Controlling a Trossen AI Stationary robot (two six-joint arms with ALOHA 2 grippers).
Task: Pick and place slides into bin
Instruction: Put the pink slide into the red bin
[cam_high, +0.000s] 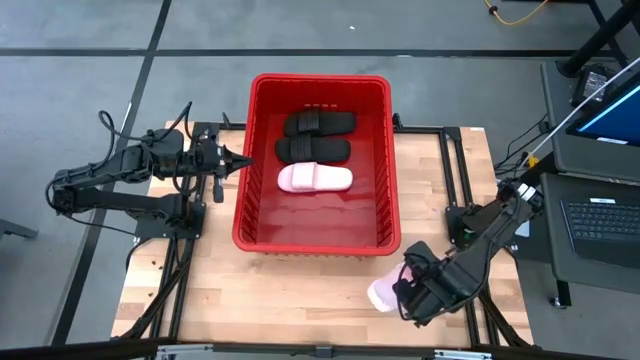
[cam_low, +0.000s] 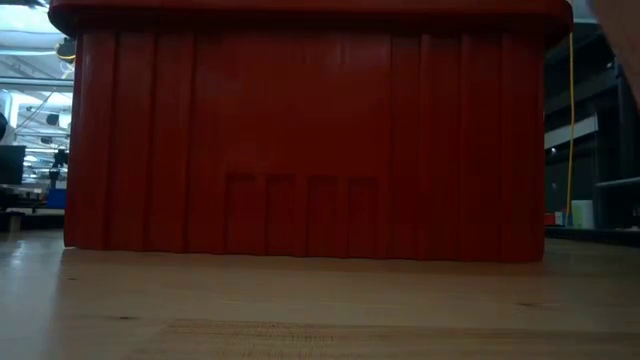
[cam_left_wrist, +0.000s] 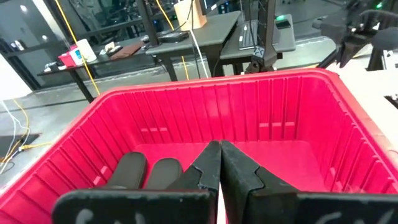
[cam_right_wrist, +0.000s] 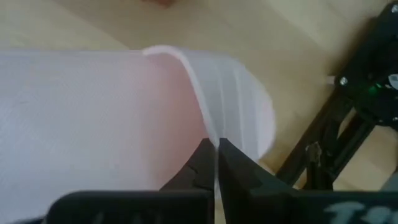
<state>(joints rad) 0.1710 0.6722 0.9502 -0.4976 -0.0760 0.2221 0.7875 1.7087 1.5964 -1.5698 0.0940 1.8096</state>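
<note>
Three slides (cam_high: 315, 150) lay inside the red bin (cam_high: 243, 215) at frame centre, two black, one pink. Lower right above the desk (cam_high: 290, 295), the right gripper (cam_high: 405, 292) pinched the fourth pink slide (cam_high: 382, 294). Left gripper (cam_high: 245, 160), jaws closed and empty, hovered at the bin's left rim.

Wood tabletop (cam_high: 300, 290), laptop (cam_high: 605, 222) on side desk at right, yellow cable (cam_high: 515, 14) on floor.

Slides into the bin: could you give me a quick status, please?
Right gripper shut on last pink slide, held above the table by the red bin. Left gripper shut, idle at bin's rim. Three slides inside. Nothing in the way.
</note>
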